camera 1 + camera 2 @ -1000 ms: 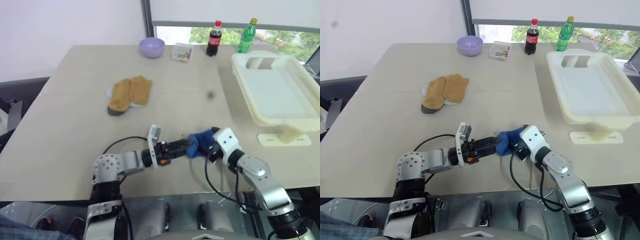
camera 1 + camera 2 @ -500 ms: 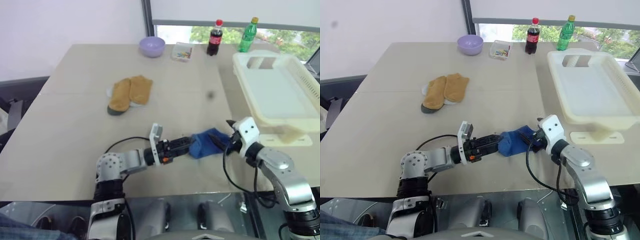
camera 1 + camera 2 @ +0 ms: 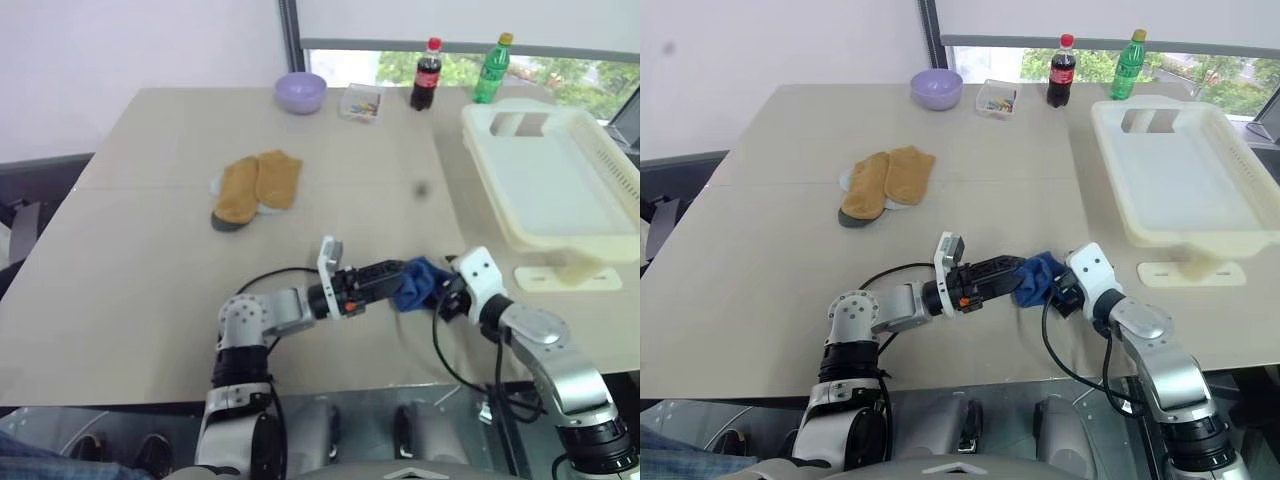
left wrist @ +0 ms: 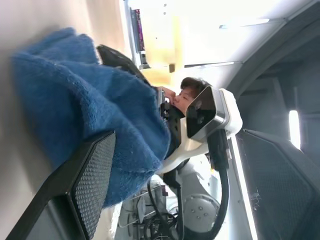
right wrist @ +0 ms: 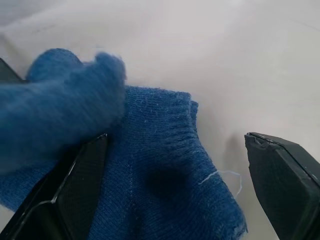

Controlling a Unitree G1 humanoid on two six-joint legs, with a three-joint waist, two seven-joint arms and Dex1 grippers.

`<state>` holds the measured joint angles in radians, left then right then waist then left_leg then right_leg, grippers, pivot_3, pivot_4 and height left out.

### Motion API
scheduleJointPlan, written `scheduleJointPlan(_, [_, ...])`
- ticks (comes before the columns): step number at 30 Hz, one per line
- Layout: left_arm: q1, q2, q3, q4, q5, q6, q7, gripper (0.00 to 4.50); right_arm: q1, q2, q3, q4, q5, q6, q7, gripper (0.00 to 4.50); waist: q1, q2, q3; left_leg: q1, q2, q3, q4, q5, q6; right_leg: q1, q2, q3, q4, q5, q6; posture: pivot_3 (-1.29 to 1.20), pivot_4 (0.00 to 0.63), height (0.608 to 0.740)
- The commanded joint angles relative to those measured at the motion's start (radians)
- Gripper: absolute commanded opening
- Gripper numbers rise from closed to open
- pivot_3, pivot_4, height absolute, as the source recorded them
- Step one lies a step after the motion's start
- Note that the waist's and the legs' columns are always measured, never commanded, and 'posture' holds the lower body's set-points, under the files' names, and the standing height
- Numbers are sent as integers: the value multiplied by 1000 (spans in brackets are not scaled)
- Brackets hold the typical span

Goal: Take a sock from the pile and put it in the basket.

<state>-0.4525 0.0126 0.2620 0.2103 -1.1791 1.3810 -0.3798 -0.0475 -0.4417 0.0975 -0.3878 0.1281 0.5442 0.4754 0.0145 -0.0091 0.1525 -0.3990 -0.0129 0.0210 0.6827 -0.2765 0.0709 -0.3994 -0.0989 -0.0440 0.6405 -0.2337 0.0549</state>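
A fuzzy blue sock (image 3: 418,284) lies bunched on the table near its front edge, between my two grippers. My left gripper (image 3: 398,277) points right and is open, and the sock (image 4: 100,115) rests against one of its fingers (image 4: 85,185). My right gripper (image 3: 443,297) faces it from the right, also open, with the sock (image 5: 150,175) spread between its wide-set fingers (image 5: 282,180). The pile (image 3: 256,187) of mustard-tan socks with a dark sole sits at mid-left of the table. The cream-white basket (image 3: 545,175) stands at the right.
Along the far edge stand a lilac bowl (image 3: 301,93), a small clear box (image 3: 361,103) of coloured bits, a cola bottle (image 3: 425,75) and a green bottle (image 3: 490,70). A cream stand (image 3: 565,275) juts from under the basket, close to my right arm.
My left gripper has slid to the right into the blue sock. The right gripper swung out to the right, then came back close. The sock is bunched tighter between them.
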Motion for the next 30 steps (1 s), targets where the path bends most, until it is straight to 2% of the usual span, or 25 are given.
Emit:
scheduleJointPlan(1, [-21, -14, -3, 27, 14, -35, -21, 4288, 10, -25, -31, -53, 24, 33, 19, 4500, 1, 0, 0, 0, 0, 0, 0, 0, 0, 0, 0, 0, 0, 0, 0, 0, 150, 740])
scheduleJointPlan(8, [-63, -19, -20, 77, 60, -77, -66, 4288, -32, -104, -150, -191, 151, 313, 40, 4500, 2, 0, 1, -2, 0, 0, 0, 0, 1, -1, -1, -1, -1, 0, 0, 0, 150, 740])
scheduleJointPlan(11, [-83, -36, -21, 93, 67, -89, -76, 4288, -5, -190, -199, -219, 179, 344, 90, 4500, 7, -1, 2, -4, -1, -1, 0, -1, 1, -2, -2, -2, -2, 0, 0, 0, 150, 740])
scheduleJointPlan(16, [-107, -60, -34, 108, 85, -95, -91, 4288, 51, -316, -261, -272, 239, 362, 175, 4500, 9, 0, 2, -16, -2, -1, 1, 0, 1, -12, -2, -2, -3, 2, 4, 0, 150, 740])
scheduleJointPlan(25, [-138, -74, -26, 124, 100, -104, -105, 4288, -88, -267, -254, -372, 388, 534, 111, 4500, 6, -2, 3, -16, -2, -2, 1, -1, 3, -12, 2, -3, -3, 2, 4, 0, 150, 740])
scheduleJointPlan(30, [-144, -76, -29, 131, 106, -110, -113, 4288, -147, -223, -142, -363, 372, 549, 45, 4500, 3, -2, 3, -17, -2, -2, 1, 1, 0, -12, 2, -3, -3, 3, 4, 0, 150, 740])
